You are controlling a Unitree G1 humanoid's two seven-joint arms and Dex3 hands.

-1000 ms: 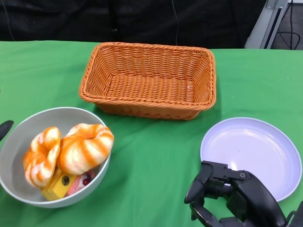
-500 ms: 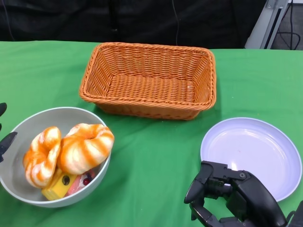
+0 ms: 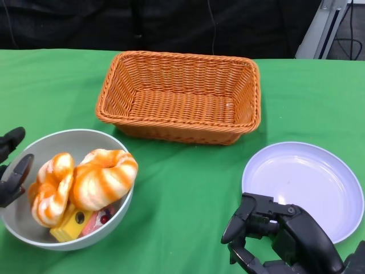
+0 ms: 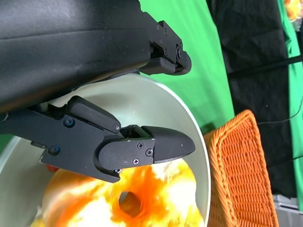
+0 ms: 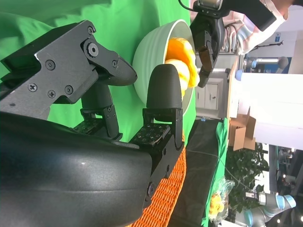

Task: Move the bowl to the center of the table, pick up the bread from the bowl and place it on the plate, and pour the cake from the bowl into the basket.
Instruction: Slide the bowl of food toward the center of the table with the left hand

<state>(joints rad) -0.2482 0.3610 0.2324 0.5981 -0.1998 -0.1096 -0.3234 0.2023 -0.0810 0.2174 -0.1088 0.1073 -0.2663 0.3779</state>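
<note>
Green cloth covers the table (image 3: 188,188), and all the action is at the near-left corner. The grey bowl (image 3: 85,140) sits there, well off to the left of the middle, loaded up: two orange-and-white striped bread (image 3: 102,177) rings lean together on top, and a yellow cake (image 3: 71,224) block peeks out beneath them at the bowl's near side, with something pink and red just beside it.

The left hand (image 3: 12,171) is at the bowl's left rim, fingers apart, one finger hanging over the inside of the bowl and another outside the wall. The left wrist view confirms it: one black finger (image 4: 142,146) hovers above the bread, the other reaches past the rim on the cloth side, with the bowl wall between them. Whether either finger actually touches the rim cannot be told. It holds nothing.

The right hand (image 3: 274,234) hovers low at the near-right, fingers loosely curled yet apart, nothing in them, just beside the near-left edge of the plate (image 3: 302,188). The pale plate lies bare on the right.

Across the back of the table stands the orange wicker basket (image 3: 179,97), close beside the bowl and apart from the plate.
</note>
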